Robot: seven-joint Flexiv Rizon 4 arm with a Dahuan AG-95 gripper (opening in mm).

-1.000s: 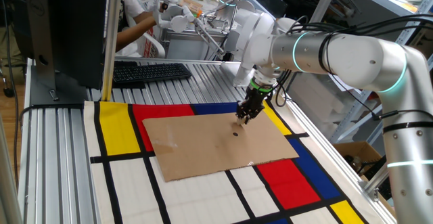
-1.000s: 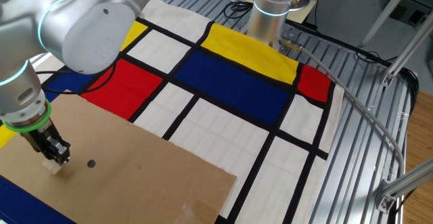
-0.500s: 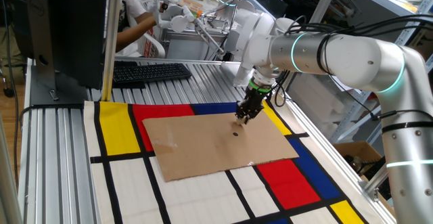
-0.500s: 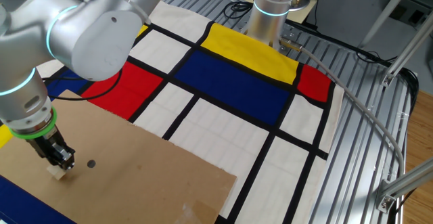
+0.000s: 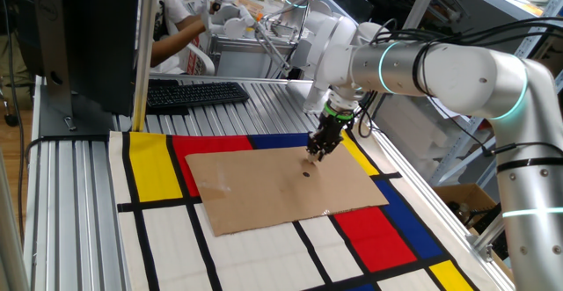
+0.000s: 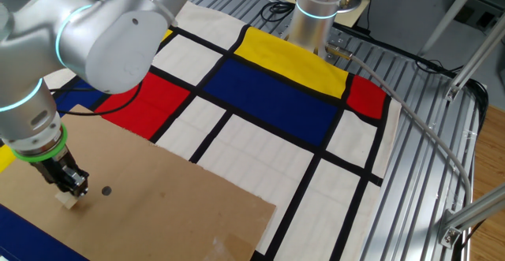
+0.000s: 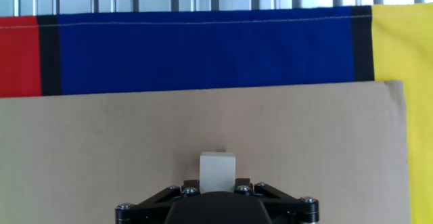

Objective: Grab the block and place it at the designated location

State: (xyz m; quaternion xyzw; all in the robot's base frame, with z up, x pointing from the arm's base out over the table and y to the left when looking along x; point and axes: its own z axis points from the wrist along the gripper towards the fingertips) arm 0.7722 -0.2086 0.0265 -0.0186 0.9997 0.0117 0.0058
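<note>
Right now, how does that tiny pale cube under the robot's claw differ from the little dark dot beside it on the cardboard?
The block is a raised pale tan wooden cube; the dark dot is a flat, round, dark mark on the cardboard sheet. The block sits between the gripper fingers; the dot lies bare, apart from them. The block has square faces and looks larger than the dot. Both are small and lie near each other on the same brown sheet.

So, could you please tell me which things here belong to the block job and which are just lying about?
Part of the job:
- block
- gripper, closed on it
- cardboard sheet
- dark dot

Lying about:
- keyboard
- monitor
- colour-block cloth
</note>
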